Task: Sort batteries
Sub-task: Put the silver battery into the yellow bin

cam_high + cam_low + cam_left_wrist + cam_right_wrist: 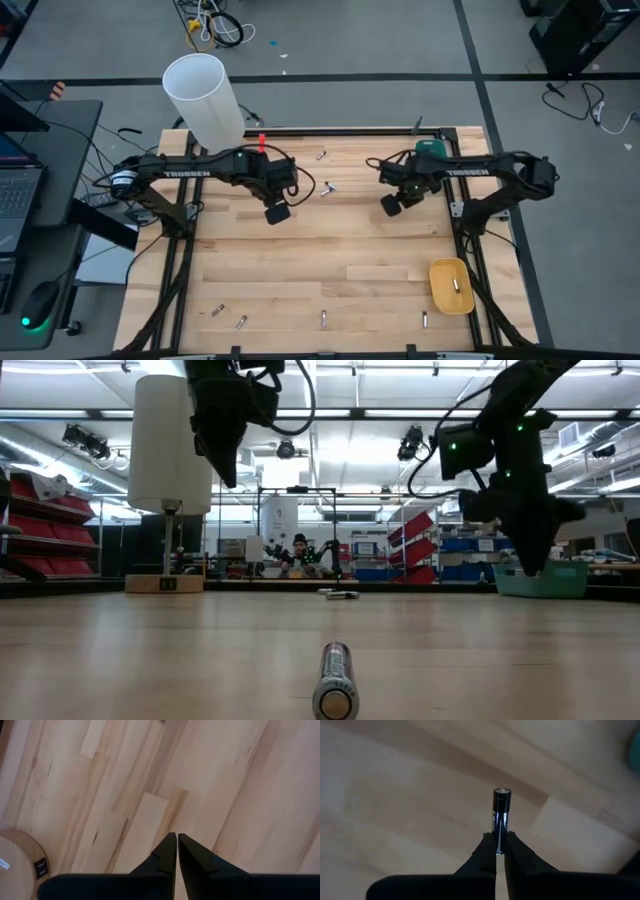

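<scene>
Right pincer [500,851] clamped on a dark battery [501,817] above the counter [330,260]; yellow tray [451,286] holds one cell [456,285]; left pincer [177,851] together

Desk [300,260] middle: bare wood between my two arms, open passage. Far left corner blocked by tall white cylinder [205,98] on its wooden base. Yellow tray [451,285] sits at near right edge. Loose batteries [325,188] dot the far middle; more batteries along the near edge [324,319], low, easily cleared.
</scene>
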Available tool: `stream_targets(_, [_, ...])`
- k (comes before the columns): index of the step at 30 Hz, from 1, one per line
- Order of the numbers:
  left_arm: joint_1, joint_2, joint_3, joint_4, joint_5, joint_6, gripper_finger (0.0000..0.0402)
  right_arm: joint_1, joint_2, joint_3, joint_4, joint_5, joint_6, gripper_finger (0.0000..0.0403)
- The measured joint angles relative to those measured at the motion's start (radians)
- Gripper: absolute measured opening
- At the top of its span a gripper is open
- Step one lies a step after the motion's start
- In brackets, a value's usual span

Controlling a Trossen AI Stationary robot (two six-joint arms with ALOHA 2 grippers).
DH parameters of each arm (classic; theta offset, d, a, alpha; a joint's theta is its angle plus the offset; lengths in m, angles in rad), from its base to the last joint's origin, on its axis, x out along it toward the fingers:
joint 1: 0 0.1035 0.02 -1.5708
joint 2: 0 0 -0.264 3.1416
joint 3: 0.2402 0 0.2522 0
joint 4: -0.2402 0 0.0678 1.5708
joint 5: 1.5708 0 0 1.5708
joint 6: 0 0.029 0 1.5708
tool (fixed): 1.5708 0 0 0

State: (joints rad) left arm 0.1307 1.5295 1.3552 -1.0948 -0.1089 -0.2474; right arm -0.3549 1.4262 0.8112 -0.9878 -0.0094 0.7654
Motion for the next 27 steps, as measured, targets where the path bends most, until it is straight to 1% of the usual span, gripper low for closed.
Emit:
stream_targets(8, [0.000,0.000,0.000,0.057,0.011,0.000,0.0033,0.106,-0.056,0.001,0.000,-0.054,0.069,0.0008])
stream_targets(15, [-0.001,0.000,-0.015,0.117,0.070,0.006,0.0033,0.201,-0.092,0.002,0.008,-0.148,0.107,0.0008])
stream_targets(19, [-0.002,0.001,-0.028,0.126,0.072,0.007,0.0033,0.262,-0.107,0.002,0.008,-0.216,0.112,0.0008])
stream_targets(27, [-0.002,0.001,-0.032,0.168,0.071,0.007,0.0033,0.380,-0.148,0.002,0.007,-0.336,0.189,0.0008])
